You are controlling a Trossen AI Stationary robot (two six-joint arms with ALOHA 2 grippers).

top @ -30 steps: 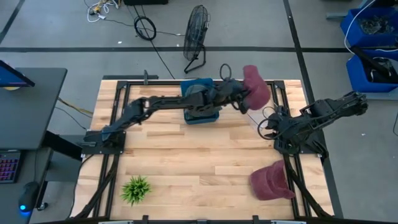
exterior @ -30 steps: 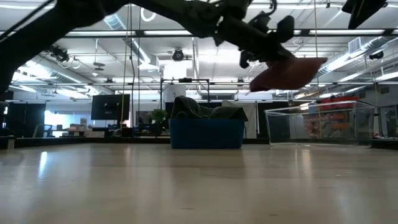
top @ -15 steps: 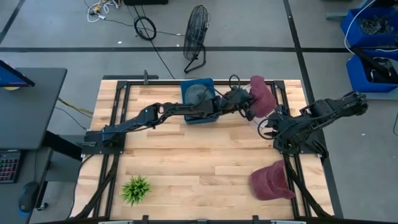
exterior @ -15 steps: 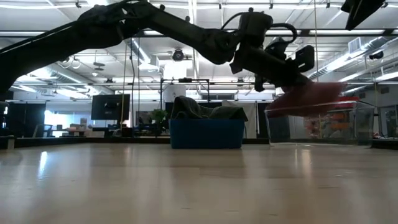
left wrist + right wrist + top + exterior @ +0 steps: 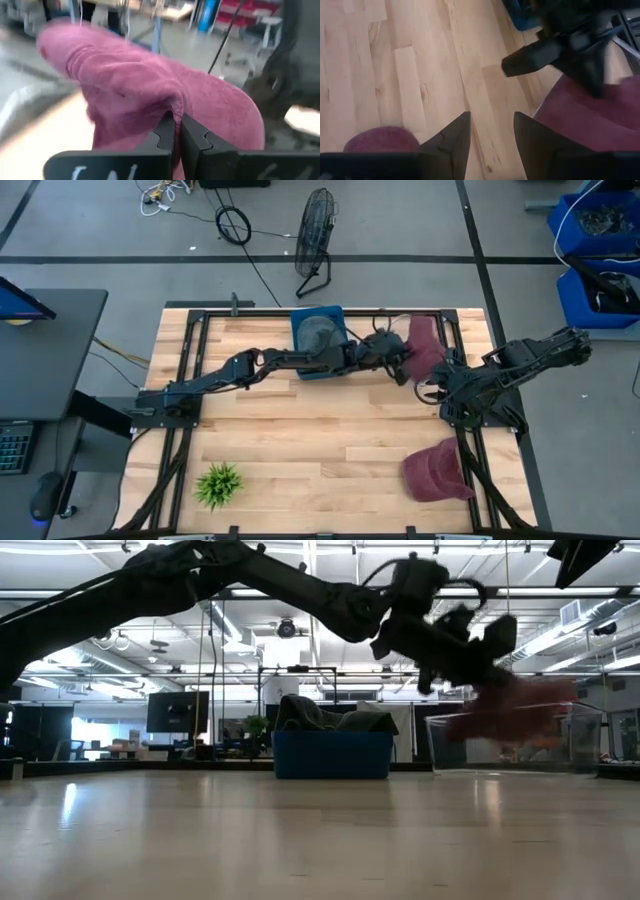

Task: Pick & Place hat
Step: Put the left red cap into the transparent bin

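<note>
My left gripper [image 5: 405,352] is shut on a maroon hat [image 5: 424,346], held in the air over the clear bin [image 5: 515,740] at the table's far right. The hat also shows in the low view [image 5: 515,710] and the left wrist view [image 5: 145,90]. My right gripper [image 5: 430,388] is open and empty, just near of the held hat; its fingers [image 5: 490,132] point over bare table. A second maroon hat [image 5: 436,471] lies on the table at the near right and shows in the right wrist view [image 5: 380,139]. My left gripper pinches a fold of the hat's cloth [image 5: 172,107] between its two shut fingers. The fingers come level from the table's left. The hat hangs beyond and below the fingers, clear of the table, slack.
A blue bin [image 5: 322,340] with grey cloth stands at the table's far middle. A small green plant [image 5: 218,484] sits at the near left. A fan [image 5: 316,235] stands on the floor beyond the far edge.
My left gripper has gone toward the table's right edge and down with the maroon hat, which has swung from high above the table down toward the clear bin. My right gripper has kept still.
</note>
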